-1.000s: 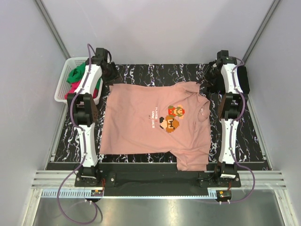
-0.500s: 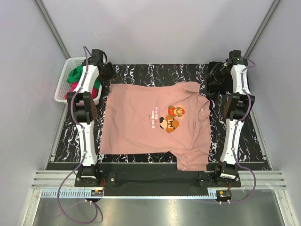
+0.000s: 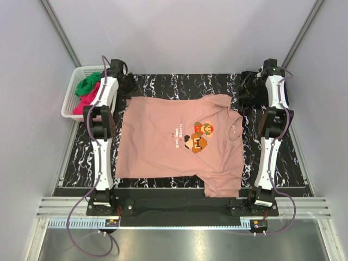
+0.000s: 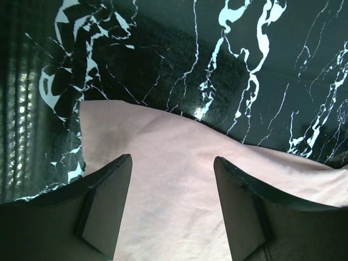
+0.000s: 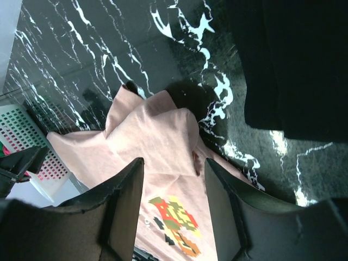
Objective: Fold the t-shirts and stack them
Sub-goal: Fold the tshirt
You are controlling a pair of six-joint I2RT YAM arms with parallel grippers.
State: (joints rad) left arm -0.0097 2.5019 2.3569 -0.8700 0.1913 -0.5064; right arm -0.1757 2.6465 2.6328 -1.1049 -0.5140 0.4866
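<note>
A salmon-pink t-shirt (image 3: 163, 144) lies spread flat on the black marbled mat, its pixel-art print (image 3: 199, 136) facing up and its collar toward the right. My left gripper (image 3: 127, 87) hovers open over the shirt's far left corner (image 4: 163, 163), holding nothing. My right gripper (image 3: 243, 93) hovers open above the far right sleeve (image 5: 157, 136), also empty. Both wrist views show pink cloth below the spread fingers, apart from them. A black t-shirt (image 5: 293, 65) lies at the mat's far right corner.
A white basket (image 3: 69, 104) stands off the mat's far left corner, holding a green t-shirt (image 3: 87, 86) and a magenta-red one (image 3: 82, 103). Grey walls close in on three sides. The mat's edge (image 3: 179, 187) runs just in front of the arm bases.
Both grippers have opened wider above the shirt's far edge. The right arm has swung out to the right. The pink shirt lies as before.
</note>
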